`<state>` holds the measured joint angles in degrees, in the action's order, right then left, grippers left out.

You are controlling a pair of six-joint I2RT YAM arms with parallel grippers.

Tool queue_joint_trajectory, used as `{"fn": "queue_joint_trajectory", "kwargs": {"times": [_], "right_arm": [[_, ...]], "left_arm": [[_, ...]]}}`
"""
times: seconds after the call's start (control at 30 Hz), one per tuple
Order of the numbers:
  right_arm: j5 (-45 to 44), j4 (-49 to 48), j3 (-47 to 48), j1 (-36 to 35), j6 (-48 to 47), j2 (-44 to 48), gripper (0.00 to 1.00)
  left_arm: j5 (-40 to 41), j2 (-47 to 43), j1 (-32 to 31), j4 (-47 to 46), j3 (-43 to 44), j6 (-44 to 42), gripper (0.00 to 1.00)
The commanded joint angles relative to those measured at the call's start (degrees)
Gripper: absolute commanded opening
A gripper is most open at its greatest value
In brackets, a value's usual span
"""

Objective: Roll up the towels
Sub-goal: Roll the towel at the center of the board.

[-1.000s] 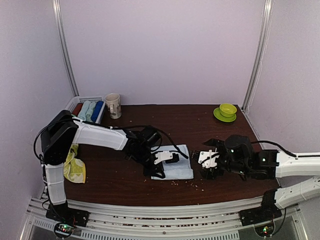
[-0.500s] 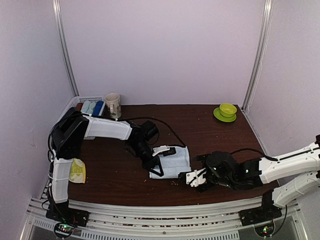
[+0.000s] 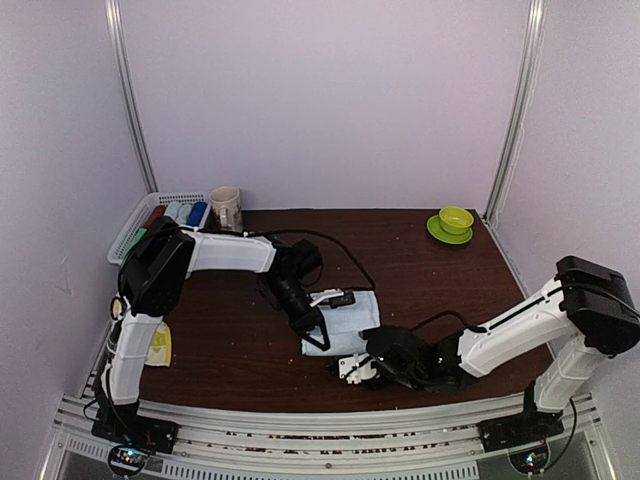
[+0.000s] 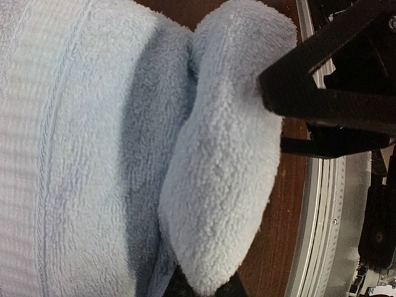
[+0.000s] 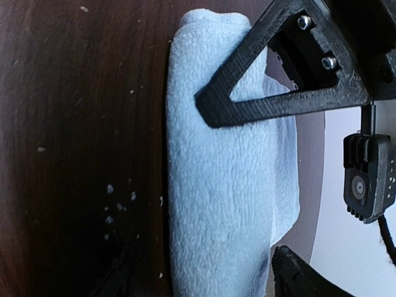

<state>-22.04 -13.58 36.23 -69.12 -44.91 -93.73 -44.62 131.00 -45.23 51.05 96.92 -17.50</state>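
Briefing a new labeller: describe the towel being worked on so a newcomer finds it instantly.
On the dark brown table, look at the centre near the front edge. The pale blue towel lies there, its near edge partly rolled. Unlike the yellow-green towel at the table's left edge, it is plain and pale.
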Motion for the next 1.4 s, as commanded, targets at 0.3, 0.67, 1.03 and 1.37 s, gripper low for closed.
{"fn": "queue_joint_trajectory", "kwargs": {"times": [0.3, 0.67, 1.03, 1.37], "right_arm": [[-5.47, -4.16, 5.09, -0.31, 3.42, -10.38, 0.19], [7.48, 11.21, 9.37, 1.81, 8.35, -6.66, 0.00], [20.04, 23.24, 14.27, 6.22, 11.66, -5.79, 0.00], [37.36, 42.47, 28.71, 14.02, 12.75, -13.51, 0.00]], "left_arm": [[4.61, 5.03, 1.09, 2.20, -0.07, -3.73, 0.00], [12.69, -8.35, 1.73, -7.73, -7.47, -0.28, 0.29], [34.55, -35.14, 1.57, -34.60, -28.81, 8.72, 0.64], [48.62, -51.31, -3.45, -62.47, -51.73, 6.59, 0.98]]}}
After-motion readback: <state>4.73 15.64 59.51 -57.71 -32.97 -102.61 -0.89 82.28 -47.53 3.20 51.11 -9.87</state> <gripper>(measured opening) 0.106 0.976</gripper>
